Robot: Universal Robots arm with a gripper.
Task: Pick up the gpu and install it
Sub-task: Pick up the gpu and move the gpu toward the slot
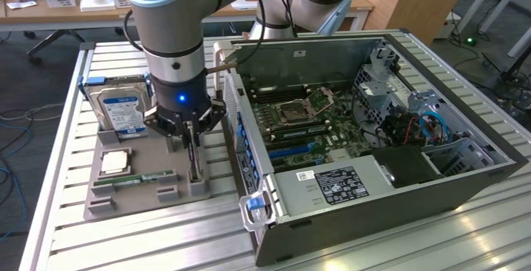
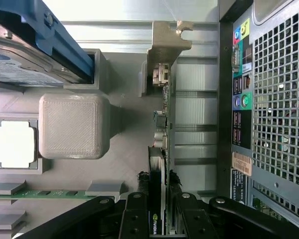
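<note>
The gripper (image 1: 191, 139) reaches straight down over a grey parts tray (image 1: 141, 204) that lies on the slatted metal worktop (image 1: 149, 241), at the exterior view's left of an open computer case (image 1: 398, 190). Its jaws stand narrow, and the gpu (image 1: 194, 162) is pinched between them by its upper edge. The card stands upright on its long edge, its lower end seated in a slotted grey holder at the tray's near right corner, just beside the case's rear wall.

In the wrist view the gripper (image 2: 159, 186) has a black finger pressed against each face of the gpu (image 2: 162, 134). The thin card runs away from the camera to its silver mounting bracket (image 2: 165, 42), and a green logo shows on the black face close to the fingers.

On the same tray, a hard drive (image 1: 120, 108) with a blue and white label stands upright at the far end. A square processor (image 1: 114, 162) lies flat in the middle. A narrow green memory stick (image 1: 137, 179) lies along the near side, at the exterior view's left of the gpu.

Inside the case, the motherboard (image 1: 311, 119) is exposed, with the labelled power supply (image 1: 332, 185) at the near end.
</note>
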